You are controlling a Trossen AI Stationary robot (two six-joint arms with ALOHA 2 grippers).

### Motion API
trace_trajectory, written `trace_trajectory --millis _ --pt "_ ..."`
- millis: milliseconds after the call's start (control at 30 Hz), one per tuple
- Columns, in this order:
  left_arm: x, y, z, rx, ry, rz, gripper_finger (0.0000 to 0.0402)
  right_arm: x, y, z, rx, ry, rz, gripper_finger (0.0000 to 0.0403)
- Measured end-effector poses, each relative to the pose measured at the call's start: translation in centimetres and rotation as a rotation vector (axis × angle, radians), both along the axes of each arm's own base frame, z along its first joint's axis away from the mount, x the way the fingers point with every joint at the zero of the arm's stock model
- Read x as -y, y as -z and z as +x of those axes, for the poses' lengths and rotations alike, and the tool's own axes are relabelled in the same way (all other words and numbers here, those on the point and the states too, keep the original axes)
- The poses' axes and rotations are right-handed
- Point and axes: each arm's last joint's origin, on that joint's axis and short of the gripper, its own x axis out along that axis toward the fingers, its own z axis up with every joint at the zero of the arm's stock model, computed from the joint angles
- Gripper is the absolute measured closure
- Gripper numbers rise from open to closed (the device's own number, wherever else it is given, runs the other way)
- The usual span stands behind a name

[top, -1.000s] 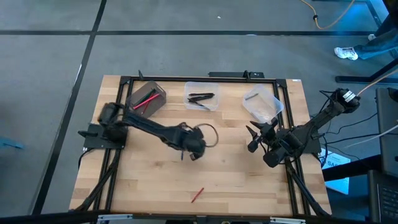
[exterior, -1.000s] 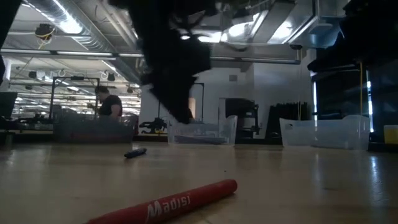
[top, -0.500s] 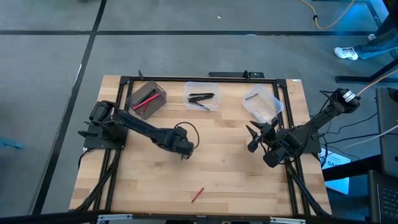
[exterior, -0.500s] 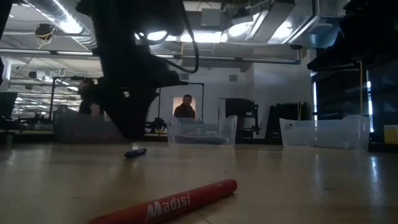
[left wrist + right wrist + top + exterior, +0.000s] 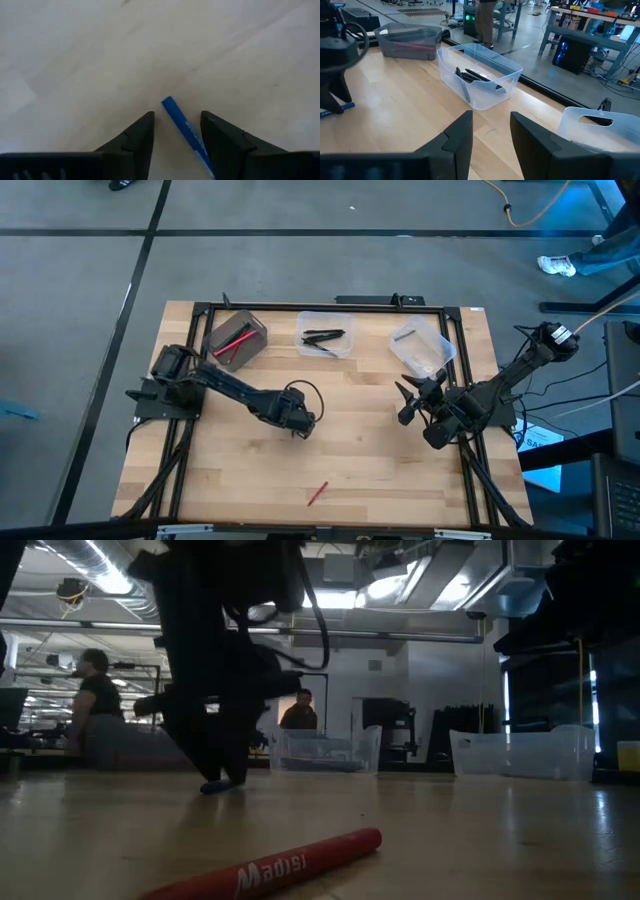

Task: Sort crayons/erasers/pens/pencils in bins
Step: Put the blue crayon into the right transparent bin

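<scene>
Left wrist view — blue pen (image 5: 184,128) lies between open fingers (image 5: 137,135).

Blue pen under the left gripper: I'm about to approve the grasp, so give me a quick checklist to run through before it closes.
1. Left gripper open: ok.
2. Blue pen between the fingers: ok.
3. Pen lying flat on the table, nothing crowding it: ok.
4. Fingertips low enough to close on the pen: ok.
5. Right gripper parked away, near the table's right side: ok.
6. Red crayon apart from the grasp spot: ok.
</scene>
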Motion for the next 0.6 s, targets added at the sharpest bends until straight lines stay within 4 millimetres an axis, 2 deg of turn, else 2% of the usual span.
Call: trace_trajectory --millis 133,233,600 --pt "0.1 0.93 0.23 -0.025 0.002 -0.002 0.0248 -0.03 -0.02 0.04 0.002 -0.002 0.006 0.0268" --pt "0.09 0.99 0.24 -0.031 0.012 -0.006 0.0263 -0.03 -0.02 0.04 0.002 -0.002 0.004 0.0268" --pt "-0.18 0.22 1.0 -0.027 0.117 0.016 0.0388 -0.02 -0.03 0.03 0.003 0.0 -0.001 0.0268"
